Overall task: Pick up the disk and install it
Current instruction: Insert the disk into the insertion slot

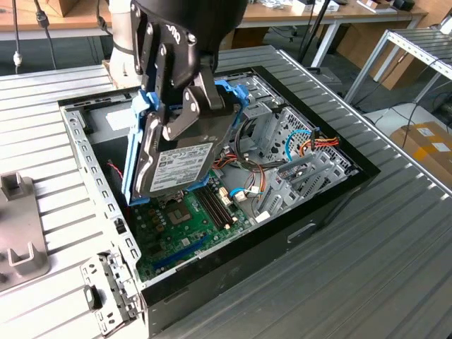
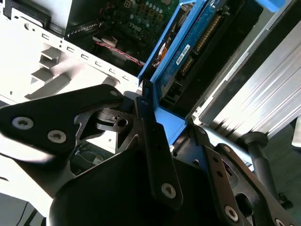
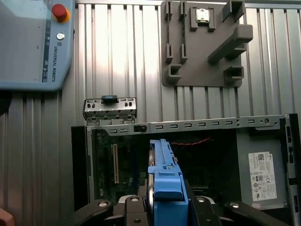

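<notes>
Pincer (image 1: 189, 116) clamped on tilted disk (image 1: 178, 168), above open computer case (image 1: 282, 244), motherboard (image 1: 180, 226) below, cables (image 1: 321, 143) nearby

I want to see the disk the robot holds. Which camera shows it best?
The exterior view: the disk hangs tilted in the gripper above the computer, white label facing the camera. The first wrist view sees it edge-on, mostly its blue rail; the second wrist view shows its underside close up.
</notes>
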`<state>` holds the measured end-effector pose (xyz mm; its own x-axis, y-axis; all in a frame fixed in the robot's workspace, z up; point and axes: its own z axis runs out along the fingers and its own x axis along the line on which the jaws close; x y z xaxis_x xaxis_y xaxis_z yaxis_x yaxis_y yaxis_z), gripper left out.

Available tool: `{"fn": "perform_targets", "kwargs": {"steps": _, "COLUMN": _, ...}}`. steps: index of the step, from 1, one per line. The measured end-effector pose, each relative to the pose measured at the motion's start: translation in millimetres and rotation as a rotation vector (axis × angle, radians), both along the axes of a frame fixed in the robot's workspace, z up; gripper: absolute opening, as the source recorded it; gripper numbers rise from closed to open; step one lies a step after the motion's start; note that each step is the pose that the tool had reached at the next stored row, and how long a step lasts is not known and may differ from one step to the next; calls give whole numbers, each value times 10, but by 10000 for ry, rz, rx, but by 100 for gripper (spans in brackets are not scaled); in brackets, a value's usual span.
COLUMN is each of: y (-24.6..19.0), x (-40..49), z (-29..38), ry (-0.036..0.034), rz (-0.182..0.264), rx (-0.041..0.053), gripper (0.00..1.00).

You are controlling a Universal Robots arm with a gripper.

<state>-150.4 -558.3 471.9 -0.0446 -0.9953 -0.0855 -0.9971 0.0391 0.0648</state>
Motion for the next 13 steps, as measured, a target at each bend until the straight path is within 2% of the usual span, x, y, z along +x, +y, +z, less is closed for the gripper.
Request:
{"fn": "perform_targets", "kwargs": {"steps": 5, "y": -37, "x": 62, "z": 0, "ry": 18, "rz": 1, "rx": -1, "gripper": 37}}
{"fn": "perform_targets", "kwargs": {"steps": 13, "y": -43, "x": 103, "z": 44, "ry": 20, "rz": 0, "rx": 1, "gripper": 37}}
